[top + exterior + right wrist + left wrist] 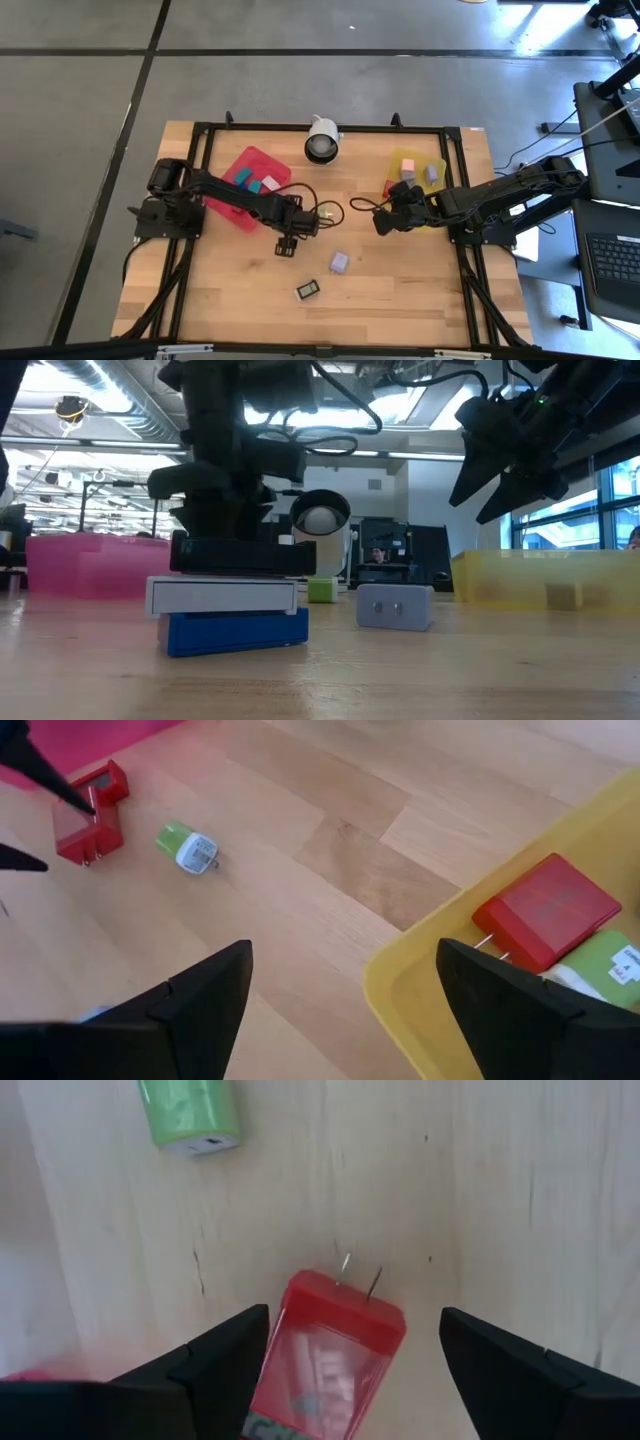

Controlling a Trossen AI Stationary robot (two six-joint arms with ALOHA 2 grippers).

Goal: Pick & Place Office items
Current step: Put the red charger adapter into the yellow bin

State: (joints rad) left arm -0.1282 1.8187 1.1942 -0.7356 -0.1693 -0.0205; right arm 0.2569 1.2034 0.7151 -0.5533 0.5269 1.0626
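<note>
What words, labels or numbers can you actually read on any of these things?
None can be read.
Red charger: markings on its face, too blurred.
Green charger: white label, too small.
Green piece in the yellow tray: white label, print illegible.
Black item: white label, too small.

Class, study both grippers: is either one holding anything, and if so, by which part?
Nothing is held. The left gripper stands open around the red charger without touching it; the right gripper hangs open and empty by the yellow tray.

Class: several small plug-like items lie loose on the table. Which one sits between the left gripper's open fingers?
The red item, its two metal prongs pointing away from the left gripper. The green item lies farther off, outside the fingers.
</note>
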